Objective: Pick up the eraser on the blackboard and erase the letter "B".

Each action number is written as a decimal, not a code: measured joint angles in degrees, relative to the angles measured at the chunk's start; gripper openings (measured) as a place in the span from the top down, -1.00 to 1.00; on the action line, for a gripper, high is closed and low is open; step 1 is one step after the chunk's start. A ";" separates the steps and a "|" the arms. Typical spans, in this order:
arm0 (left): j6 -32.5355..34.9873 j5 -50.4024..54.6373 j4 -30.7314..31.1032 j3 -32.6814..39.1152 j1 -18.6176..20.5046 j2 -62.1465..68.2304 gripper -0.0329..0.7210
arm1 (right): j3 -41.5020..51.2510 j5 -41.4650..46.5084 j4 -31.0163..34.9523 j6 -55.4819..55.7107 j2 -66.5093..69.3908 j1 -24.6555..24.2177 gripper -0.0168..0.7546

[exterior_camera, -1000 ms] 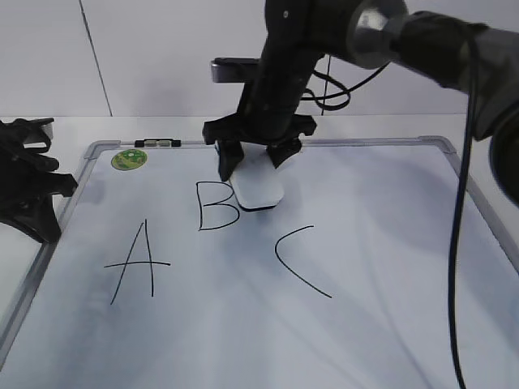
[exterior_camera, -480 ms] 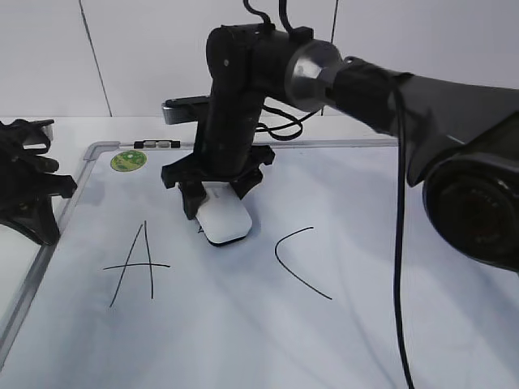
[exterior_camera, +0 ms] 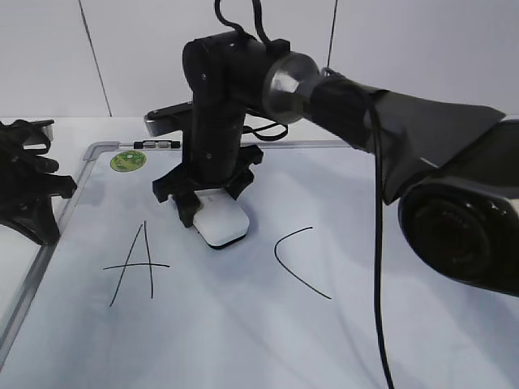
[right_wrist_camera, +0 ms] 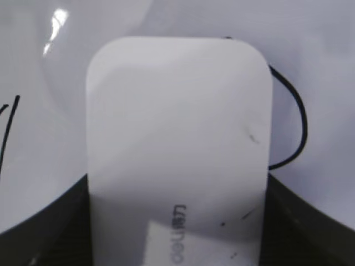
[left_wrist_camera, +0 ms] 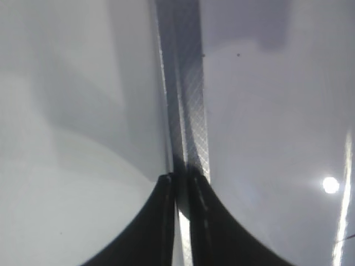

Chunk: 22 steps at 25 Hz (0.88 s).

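Observation:
My right gripper (exterior_camera: 212, 212) is shut on the white eraser (exterior_camera: 221, 224), which is pressed flat on the whiteboard (exterior_camera: 268, 340) between the "A" (exterior_camera: 134, 263) and the "C" (exterior_camera: 298, 261). No letter "B" shows in the exterior view; the eraser and jaws cover its place. In the right wrist view the eraser (right_wrist_camera: 177, 138) fills the middle, and a curved black stroke (right_wrist_camera: 300, 124) runs out from under its right edge. I cannot tell which letter it belongs to. My left gripper (exterior_camera: 32, 190) rests at the board's left edge, shut and empty (left_wrist_camera: 180, 178).
A round green sticker (exterior_camera: 128, 160) and a small black-and-silver marker (exterior_camera: 158, 143) lie at the board's far left corner. The grey frame (left_wrist_camera: 191, 111) runs under my left jaws. The right arm's cable (exterior_camera: 377, 267) hangs over the board's right half.
My right gripper has slid the eraser left and toward the front across the "B". The "B" drawn there one second ago no longer shows. The left arm has not moved.

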 joint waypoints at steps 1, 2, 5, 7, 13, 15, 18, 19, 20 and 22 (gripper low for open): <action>0.00 0.00 0.00 0.00 0.00 0.00 0.86 | -0.48 0.24 -0.48 -0.46 0.23 0.09 -0.47; 0.00 0.00 0.00 0.00 0.00 0.00 0.86 | -0.96 0.48 -0.77 -0.89 0.39 0.09 -0.47; 0.00 0.00 0.00 0.00 0.00 0.00 0.86 | -1.34 0.65 -1.78 -1.54 0.63 0.36 -0.47; 0.00 0.00 0.00 0.00 0.00 0.00 0.86 | -1.44 0.65 -2.33 -1.54 0.75 0.45 -0.47; 0.00 0.00 0.00 0.00 0.00 0.00 0.86 | -1.46 0.53 -4.98 -0.36 0.83 0.71 -0.47; 0.00 0.00 0.00 0.00 0.00 0.00 0.86 | -1.46 0.15 -5.70 0.60 0.83 0.61 -0.47; 0.00 0.00 0.00 0.00 0.00 0.00 0.86 | -1.56 -0.61 -5.94 1.27 0.83 -0.51 -0.47; 0.00 0.00 -0.11 0.00 0.00 0.00 0.86 | -1.56 -0.94 -5.94 1.41 0.88 -1.19 -0.47; 0.00 0.00 -0.11 0.00 0.00 0.00 0.86 | -1.67 -1.36 -5.94 1.51 0.88 -2.03 -0.46; 0.00 0.00 -0.11 0.00 0.00 0.00 0.86 | -1.67 -1.98 -6.34 1.66 0.88 -3.83 -0.46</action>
